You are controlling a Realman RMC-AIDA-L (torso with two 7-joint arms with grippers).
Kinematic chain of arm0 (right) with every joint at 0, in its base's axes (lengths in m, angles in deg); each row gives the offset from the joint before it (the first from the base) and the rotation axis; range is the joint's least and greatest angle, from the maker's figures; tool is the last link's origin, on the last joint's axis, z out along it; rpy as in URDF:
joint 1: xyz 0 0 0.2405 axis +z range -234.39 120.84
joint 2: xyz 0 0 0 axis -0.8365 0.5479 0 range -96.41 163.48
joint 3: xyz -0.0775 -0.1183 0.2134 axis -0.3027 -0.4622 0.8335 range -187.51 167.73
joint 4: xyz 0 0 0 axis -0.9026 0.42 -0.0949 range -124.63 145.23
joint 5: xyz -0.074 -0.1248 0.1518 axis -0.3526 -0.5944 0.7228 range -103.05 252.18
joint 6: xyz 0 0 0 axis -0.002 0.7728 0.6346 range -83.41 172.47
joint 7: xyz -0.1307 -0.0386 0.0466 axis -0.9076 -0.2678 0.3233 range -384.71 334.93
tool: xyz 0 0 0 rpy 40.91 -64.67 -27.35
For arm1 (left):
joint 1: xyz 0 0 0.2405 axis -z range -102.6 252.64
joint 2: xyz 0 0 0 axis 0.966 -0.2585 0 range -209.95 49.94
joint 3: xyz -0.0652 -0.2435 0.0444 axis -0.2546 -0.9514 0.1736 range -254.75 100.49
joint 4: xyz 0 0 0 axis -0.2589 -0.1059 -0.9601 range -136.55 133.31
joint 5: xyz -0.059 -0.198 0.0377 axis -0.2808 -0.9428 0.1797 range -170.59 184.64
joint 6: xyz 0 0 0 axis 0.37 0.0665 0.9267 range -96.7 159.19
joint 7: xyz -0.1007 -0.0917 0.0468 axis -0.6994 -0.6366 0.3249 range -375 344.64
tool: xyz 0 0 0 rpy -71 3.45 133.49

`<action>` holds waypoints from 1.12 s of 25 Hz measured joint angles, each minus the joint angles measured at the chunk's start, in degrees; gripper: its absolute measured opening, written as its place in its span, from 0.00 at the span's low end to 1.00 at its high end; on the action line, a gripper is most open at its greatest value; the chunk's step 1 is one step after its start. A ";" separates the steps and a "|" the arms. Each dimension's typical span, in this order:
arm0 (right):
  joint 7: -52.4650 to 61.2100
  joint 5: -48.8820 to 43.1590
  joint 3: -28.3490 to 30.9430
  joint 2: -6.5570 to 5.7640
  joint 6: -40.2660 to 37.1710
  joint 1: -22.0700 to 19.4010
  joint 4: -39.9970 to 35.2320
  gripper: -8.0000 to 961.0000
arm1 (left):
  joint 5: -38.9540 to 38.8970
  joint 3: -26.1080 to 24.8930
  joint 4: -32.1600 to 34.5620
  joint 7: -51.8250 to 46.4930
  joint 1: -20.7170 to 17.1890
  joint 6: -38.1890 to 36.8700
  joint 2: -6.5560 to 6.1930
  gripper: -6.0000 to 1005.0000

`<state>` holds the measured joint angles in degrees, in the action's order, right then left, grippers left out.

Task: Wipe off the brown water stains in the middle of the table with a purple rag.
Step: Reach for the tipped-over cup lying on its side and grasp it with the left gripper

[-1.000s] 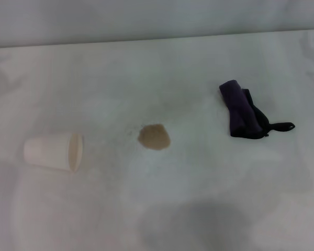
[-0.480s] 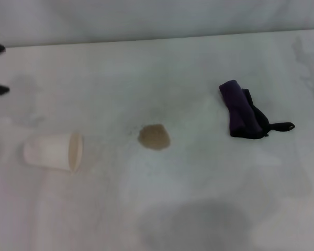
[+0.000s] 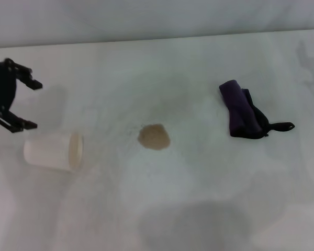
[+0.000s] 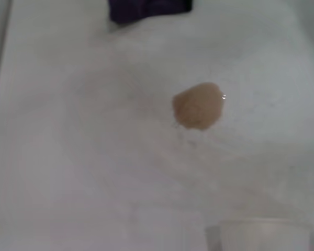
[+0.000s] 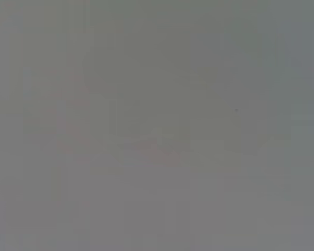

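In the head view the white table (image 3: 162,209) carries three things in a loose row. A paper cup (image 3: 53,151) lies on its side at the left, its mouth turned toward the brown stain (image 3: 154,137) near the middle, cup and stain apart with bare tabletop between them. The purple rag (image 3: 242,111) sits well to the right of the stain, bunched into a roll, its thin black loop trailing off the far-right end. The left gripper (image 3: 22,103) reaches in from the left edge just above the cup, fingers spread wide with nothing between them — half a second earlier only its fingertips showed at the frame edge, and a second ago it was out of sight altogether. Cup, stain and rag lie where they did before. The left wrist view looks down on the stain (image 4: 198,105), the cup's rim (image 4: 264,235) at one edge and a strip of the rag (image 4: 146,9) at the opposite edge. The right wrist view is a flat grey blur — the right gripper cannot be made out anywhere.
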<state>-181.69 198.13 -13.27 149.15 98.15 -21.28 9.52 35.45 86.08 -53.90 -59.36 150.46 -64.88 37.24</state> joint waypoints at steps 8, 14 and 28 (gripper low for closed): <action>0.03 0.07 0.30 -0.17 -0.28 -0.15 -0.48 0.83 | 1.67 0.00 1.90 -0.23 0.87 1.21 1.17 0.88; 0.03 0.09 0.31 -0.30 -0.28 -0.29 -0.60 0.83 | 2.05 -0.06 4.13 -1.24 0.52 2.09 1.56 0.88; 0.09 0.22 0.31 -0.37 -0.33 -0.40 -1.52 0.83 | 6.92 -0.09 10.11 -5.48 -0.83 6.53 1.59 0.88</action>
<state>-181.60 198.35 -12.96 148.78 97.82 -21.68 8.00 42.37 85.99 -43.78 -64.84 149.63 -58.35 38.83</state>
